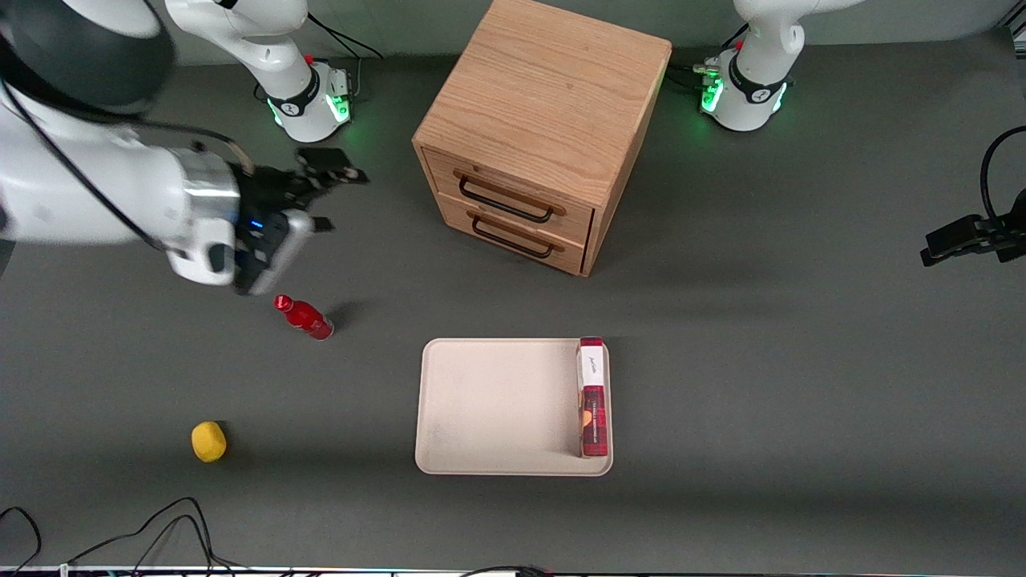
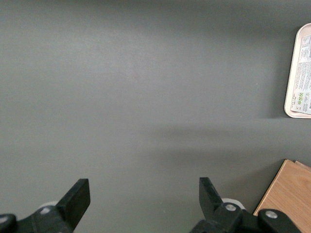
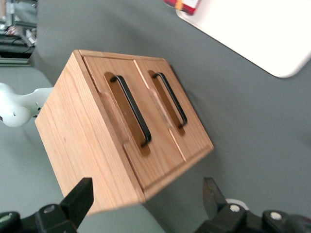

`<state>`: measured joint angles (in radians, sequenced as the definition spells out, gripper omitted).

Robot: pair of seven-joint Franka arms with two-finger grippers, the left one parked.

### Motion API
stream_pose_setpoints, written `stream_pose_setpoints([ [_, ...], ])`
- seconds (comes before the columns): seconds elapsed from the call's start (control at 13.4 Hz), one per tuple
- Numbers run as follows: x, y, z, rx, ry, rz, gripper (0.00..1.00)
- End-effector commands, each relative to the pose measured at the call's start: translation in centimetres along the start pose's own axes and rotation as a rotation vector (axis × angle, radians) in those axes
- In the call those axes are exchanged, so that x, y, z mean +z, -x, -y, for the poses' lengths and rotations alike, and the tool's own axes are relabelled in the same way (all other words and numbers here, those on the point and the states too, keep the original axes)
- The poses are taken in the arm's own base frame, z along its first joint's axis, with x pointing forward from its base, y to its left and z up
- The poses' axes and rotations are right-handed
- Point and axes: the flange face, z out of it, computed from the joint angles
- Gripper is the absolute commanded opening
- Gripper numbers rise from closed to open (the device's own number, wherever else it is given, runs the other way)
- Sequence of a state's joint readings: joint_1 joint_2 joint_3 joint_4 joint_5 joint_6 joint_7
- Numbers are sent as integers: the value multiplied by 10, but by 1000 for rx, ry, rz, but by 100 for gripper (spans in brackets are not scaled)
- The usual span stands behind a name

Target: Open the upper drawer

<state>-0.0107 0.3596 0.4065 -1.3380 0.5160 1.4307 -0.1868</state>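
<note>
The claw (image 1: 325, 196) hung wide open and empty, well apart from the upper drawer (image 1: 509, 195), which sat shut. Dark grey tabletop (image 1: 801, 361) underneath, pretty plain.

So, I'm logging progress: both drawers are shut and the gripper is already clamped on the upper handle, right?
No. Both drawers are shut, but the gripper is open and apart from the cabinet, holding nothing. The front view shows it clear of the upper drawer handle.
</note>
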Motion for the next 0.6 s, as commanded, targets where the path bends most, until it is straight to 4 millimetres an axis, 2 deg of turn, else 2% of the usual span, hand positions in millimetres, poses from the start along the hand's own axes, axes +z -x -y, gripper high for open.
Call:
stream_pose_setpoints([
  [0.0, 68, -48, 14, -113, 15, 52, 100],
  [0.15, 119, -72, 20, -168, 59, 68, 100],
  [0.3, 164, -78, 21, -201, 102, 101, 100],
  [0.45, 192, -77, 18, -200, 104, 108, 100],
  [0.52, 199, -75, 17, -198, 106, 116, 100],
])
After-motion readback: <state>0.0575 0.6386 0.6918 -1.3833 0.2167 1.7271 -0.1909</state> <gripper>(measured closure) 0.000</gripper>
